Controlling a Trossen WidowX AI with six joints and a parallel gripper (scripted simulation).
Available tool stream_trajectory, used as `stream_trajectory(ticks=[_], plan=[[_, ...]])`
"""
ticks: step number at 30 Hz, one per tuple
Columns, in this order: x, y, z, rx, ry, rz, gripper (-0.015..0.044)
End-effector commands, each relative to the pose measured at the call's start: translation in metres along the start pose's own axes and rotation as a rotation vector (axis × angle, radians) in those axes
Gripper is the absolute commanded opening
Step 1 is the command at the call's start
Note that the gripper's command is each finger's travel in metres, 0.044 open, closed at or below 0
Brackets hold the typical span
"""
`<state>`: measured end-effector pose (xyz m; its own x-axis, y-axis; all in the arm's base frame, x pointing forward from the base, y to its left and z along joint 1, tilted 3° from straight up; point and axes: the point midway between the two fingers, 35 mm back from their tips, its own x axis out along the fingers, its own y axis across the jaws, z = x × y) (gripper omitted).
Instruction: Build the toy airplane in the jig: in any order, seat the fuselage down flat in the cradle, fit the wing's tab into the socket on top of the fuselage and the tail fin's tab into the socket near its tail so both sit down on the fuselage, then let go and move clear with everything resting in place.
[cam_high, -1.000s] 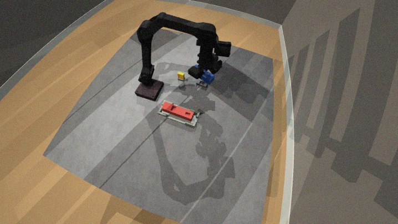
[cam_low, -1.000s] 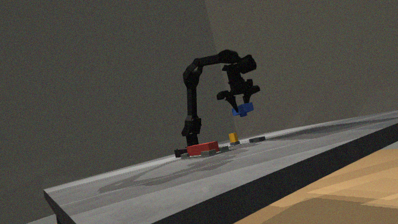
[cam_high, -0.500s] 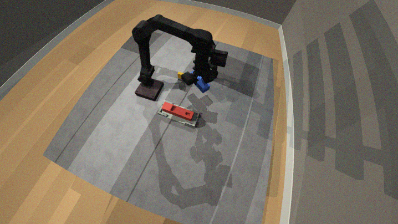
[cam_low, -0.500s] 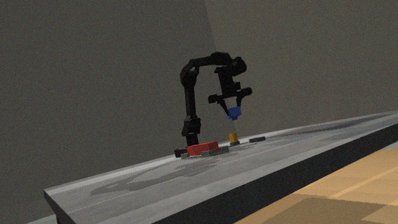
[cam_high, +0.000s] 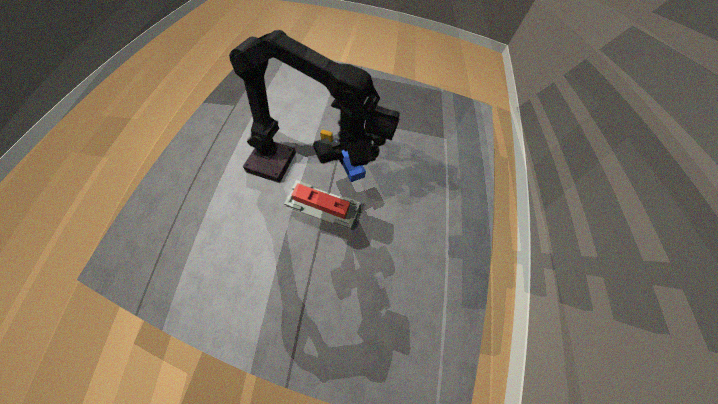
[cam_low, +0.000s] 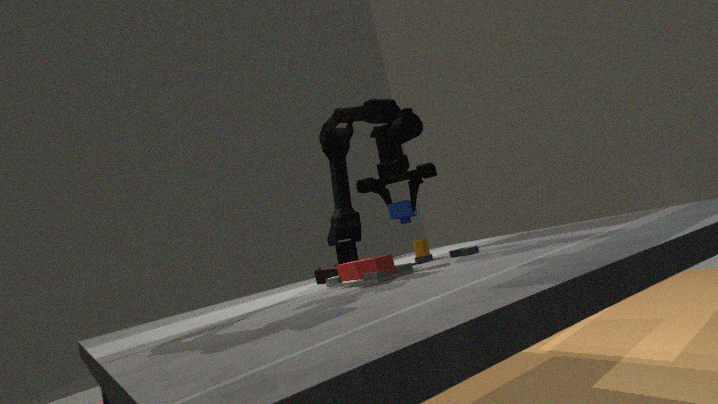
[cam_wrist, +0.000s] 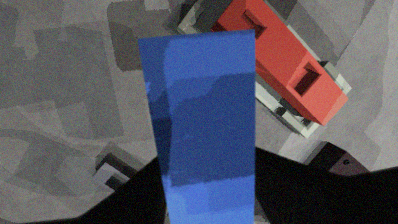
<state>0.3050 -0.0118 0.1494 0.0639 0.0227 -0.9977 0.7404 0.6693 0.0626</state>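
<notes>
The red fuselage (cam_high: 326, 202) (cam_low: 364, 269) (cam_wrist: 287, 55) lies in the pale cradle (cam_high: 319, 214) (cam_wrist: 307, 132) and looks flat, with its two top sockets empty. My gripper (cam_low: 402, 205) (cam_wrist: 203, 154) is shut on the blue wing (cam_high: 355, 173) (cam_low: 400, 212). The wing also fills the middle of the wrist view (cam_wrist: 210, 110). It is in the air above and behind the fuselage, with its tab pointing down in the exterior view. The yellow tail fin (cam_high: 326, 135) (cam_low: 421, 247) stands upright in a small dark holder (cam_low: 424, 258). The tail fin is not seen in the wrist view.
A low, empty dark holder (cam_low: 463, 251) lies on the table beyond the tail fin. A small holder (cam_wrist: 111, 175) shows at the lower left of the wrist view. The arm's base (cam_high: 269, 163) (cam_wrist: 340, 160) stands near one end of the cradle.
</notes>
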Motion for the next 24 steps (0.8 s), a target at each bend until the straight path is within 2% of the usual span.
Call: stream_trajectory(ticks=[1, 24], plan=[[0.002, -0.009, 0.003, 0.056, 0.003, 0.005, 0.0], [0.016, -0.08, 0.025, 0.465, 0.003, 0.003, 0.0]])
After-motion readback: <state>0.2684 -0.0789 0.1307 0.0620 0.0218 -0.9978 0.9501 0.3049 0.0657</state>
